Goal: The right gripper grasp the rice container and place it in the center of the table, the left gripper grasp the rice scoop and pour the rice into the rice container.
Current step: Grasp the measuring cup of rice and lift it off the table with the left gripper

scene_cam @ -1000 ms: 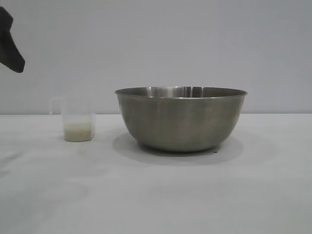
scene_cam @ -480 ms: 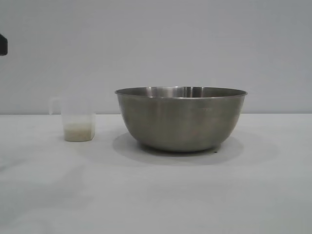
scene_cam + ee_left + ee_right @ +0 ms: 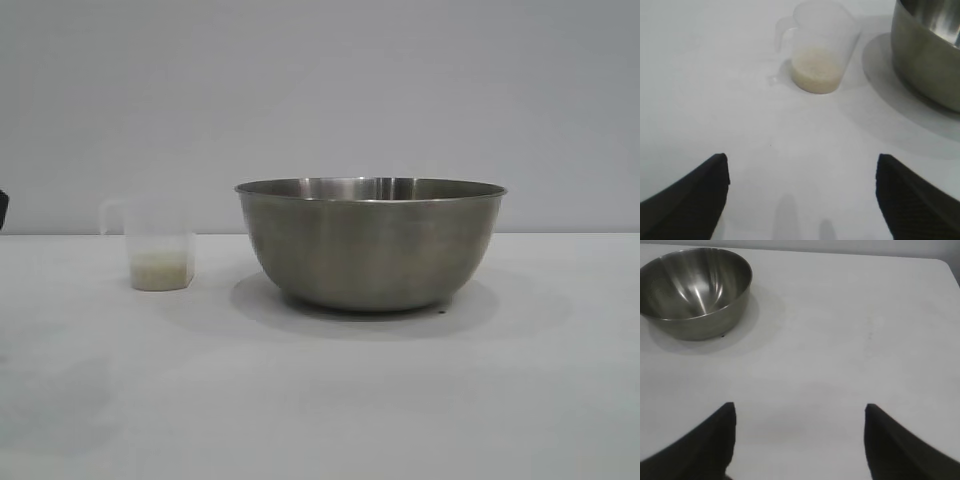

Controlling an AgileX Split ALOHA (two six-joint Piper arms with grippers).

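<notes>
Black left hand (image 3: pixel 800 195) gapes empty near rice scoop (image 3: pixel 821 47); right hand (image 3: pixel 799 440) likewise.

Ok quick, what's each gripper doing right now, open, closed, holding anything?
Left gripper: open, empty, facing the rice scoop on the table.
Right gripper: open, empty, well away from the rice container.

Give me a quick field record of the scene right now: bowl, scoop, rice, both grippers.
rice container: upright on the table, empty inside in the right wrist view
rice scoop: upright, apart from the bowl on its left in the exterior view, ungrasped
rice: shallow layer in the scoop's bottom
left gripper: open, above the table, short of the scoop
right gripper: open, holding nothing, away from the bowl
</notes>
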